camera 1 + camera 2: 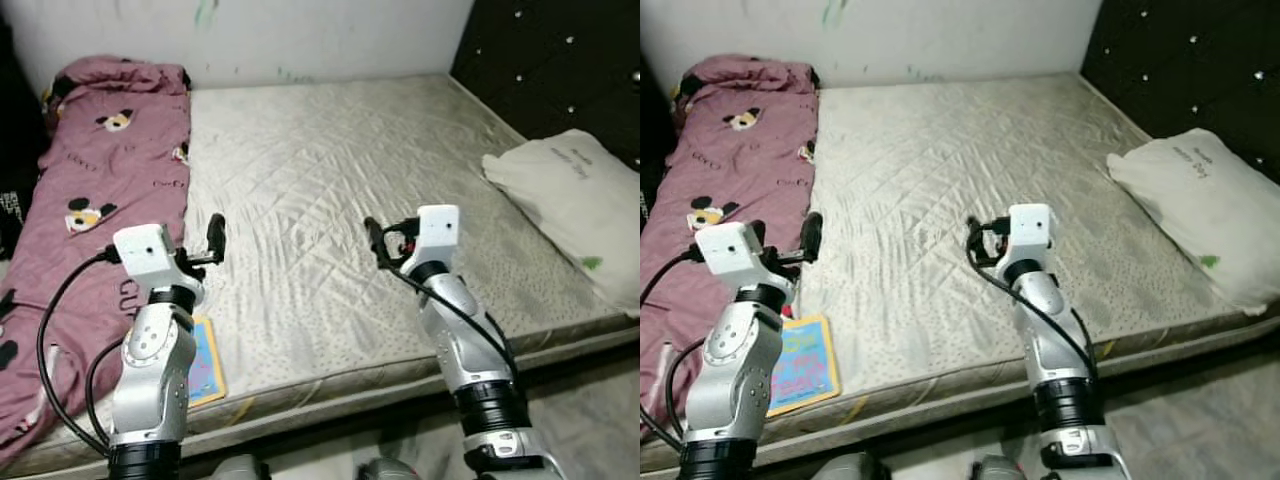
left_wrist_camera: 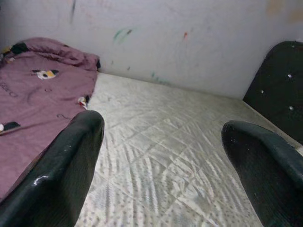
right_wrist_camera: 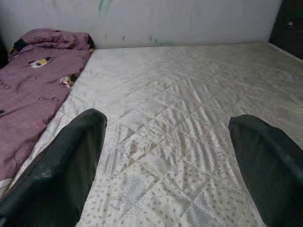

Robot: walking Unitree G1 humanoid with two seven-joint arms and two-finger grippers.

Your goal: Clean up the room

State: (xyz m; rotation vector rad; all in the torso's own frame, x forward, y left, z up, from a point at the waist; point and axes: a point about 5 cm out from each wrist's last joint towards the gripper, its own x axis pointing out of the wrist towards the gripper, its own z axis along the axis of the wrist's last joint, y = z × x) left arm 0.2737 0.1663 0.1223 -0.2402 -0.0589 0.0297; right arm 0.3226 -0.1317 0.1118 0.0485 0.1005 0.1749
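Mattress: book beside left claw

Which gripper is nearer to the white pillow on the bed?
Right. The right gripper hovers over the middle of the mattress, with the pillow off to its right. The left gripper is farther away, beside the pink blanket.

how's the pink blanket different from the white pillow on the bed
The blanket is pink with cartoon prints; the pillow is plain off-white with faint lettering. The blanket stretches along the robot's left side of the mattress, reaching the far wall; the pillow sits at the right edge by the dark headboard. The blanket lies flat and rumpled; the pillow is plump. Both rest on the mattress, and neither is touched by a gripper.
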